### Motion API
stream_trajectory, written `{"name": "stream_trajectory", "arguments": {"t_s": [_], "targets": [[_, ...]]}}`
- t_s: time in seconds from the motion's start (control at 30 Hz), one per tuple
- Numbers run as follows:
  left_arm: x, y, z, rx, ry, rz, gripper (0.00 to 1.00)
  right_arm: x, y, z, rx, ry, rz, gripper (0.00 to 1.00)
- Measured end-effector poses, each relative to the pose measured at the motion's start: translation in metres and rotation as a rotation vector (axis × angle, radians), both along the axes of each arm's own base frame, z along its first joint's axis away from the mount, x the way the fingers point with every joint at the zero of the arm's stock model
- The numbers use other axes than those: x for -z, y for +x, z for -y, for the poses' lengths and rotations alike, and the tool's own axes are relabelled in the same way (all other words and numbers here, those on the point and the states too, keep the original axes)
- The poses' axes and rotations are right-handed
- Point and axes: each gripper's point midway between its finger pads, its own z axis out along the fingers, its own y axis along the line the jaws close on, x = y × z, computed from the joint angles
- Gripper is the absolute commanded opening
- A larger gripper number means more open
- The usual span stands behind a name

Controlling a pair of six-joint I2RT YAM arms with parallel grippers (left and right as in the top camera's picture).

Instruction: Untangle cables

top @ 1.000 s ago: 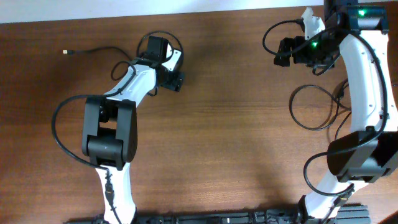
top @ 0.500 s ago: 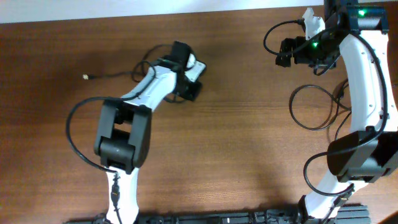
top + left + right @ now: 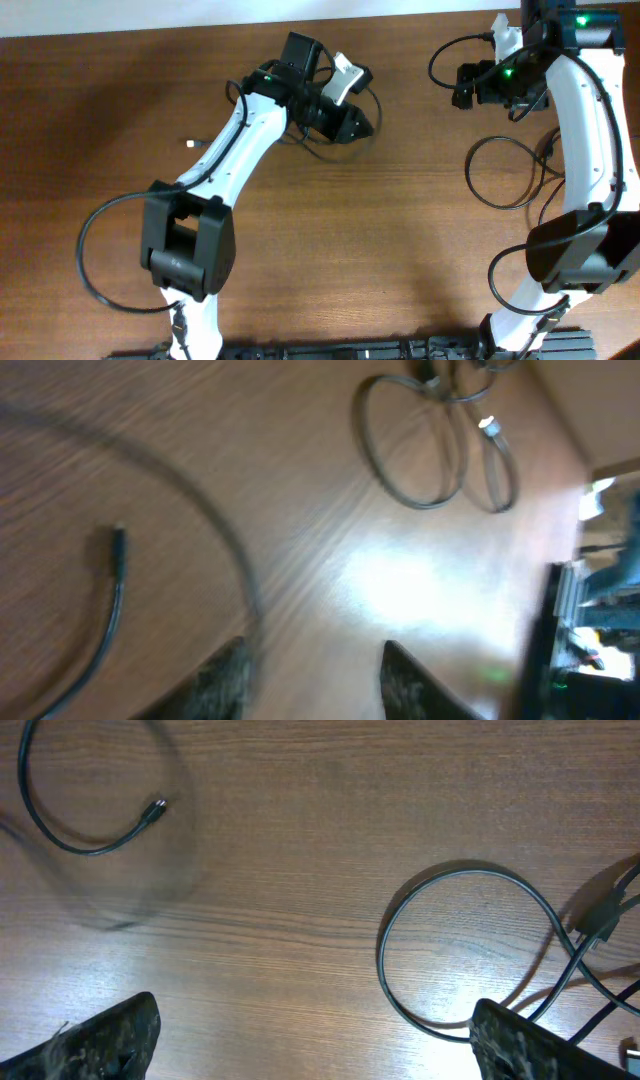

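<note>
Surface: brown wood-grain bench shone with glare.
Room: pale strip ran beyond the far edge.
Cables: thin black cords lay looped.
Left claw: stood apart.
Right claw: stood wide apart, empty.

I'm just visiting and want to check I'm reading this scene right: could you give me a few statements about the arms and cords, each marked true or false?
1. The right tool is clamped on a cable. False: its fingers stand wide apart over bare table.
2. A cable loop lies on the table beside the right arm. True.
3. That loop is bright red. False: it is black.
4. The left tool has its fingers apart. True.
5. The two tools touch each other. False: a stretch of table separates them.
</note>
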Motion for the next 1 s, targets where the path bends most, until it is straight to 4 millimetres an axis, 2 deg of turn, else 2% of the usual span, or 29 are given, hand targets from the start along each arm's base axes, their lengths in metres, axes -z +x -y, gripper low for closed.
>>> {"name": "stream_trajectory", "arguments": {"t_s": [0.1, 0.23, 0.33, 0.43, 0.5, 0.57, 0.6, 0.67, 0.73, 0.87, 1.0], "targets": [[-0.005, 0.000, -0.002, 0.002, -0.018, -0.001, 0.54, 0.000, -0.001, 0.000, 0.000, 0.001, -0.004, 0.98], [-0.003, 0.014, -0.026, -0.057, -0.007, -0.016, 0.54, 0.002, -0.002, -0.005, -0.007, 0.031, -0.014, 0.98], [0.011, 0.026, -0.065, -0.158, 0.090, -0.048, 0.56, 0.006, -0.001, -0.014, -0.021, 0.075, -0.026, 0.98], [0.028, 0.037, -0.128, -0.318, 0.271, -0.082, 0.62, 0.020, -0.001, -0.029, -0.049, 0.109, -0.063, 0.98], [0.037, 0.039, -0.179, -0.450, 0.416, -0.117, 0.73, 0.033, 0.001, -0.048, -0.090, 0.120, -0.083, 0.97], [0.042, 0.037, -0.212, -0.529, 0.505, -0.144, 0.82, 0.045, 0.003, -0.066, -0.118, 0.128, -0.090, 0.97], [0.043, 0.036, -0.226, -0.566, 0.535, -0.158, 0.89, 0.050, 0.005, -0.076, -0.128, 0.131, -0.087, 0.96], [0.045, 0.036, -0.245, -0.610, 0.572, -0.170, 0.96, 0.062, 0.006, -0.099, -0.142, 0.140, -0.087, 0.90], [0.047, 0.035, -0.269, -0.673, 0.611, -0.191, 0.96, 0.080, 0.003, -0.127, -0.122, 0.158, -0.102, 0.90], [0.047, 0.034, -0.277, -0.689, 0.630, -0.196, 0.97, 0.117, -0.004, -0.153, -0.020, 0.144, -0.123, 0.90], [0.048, 0.034, -0.277, -0.688, 0.634, -0.195, 0.98, 0.143, -0.006, -0.175, 0.000, 0.141, -0.090, 0.89]]}}
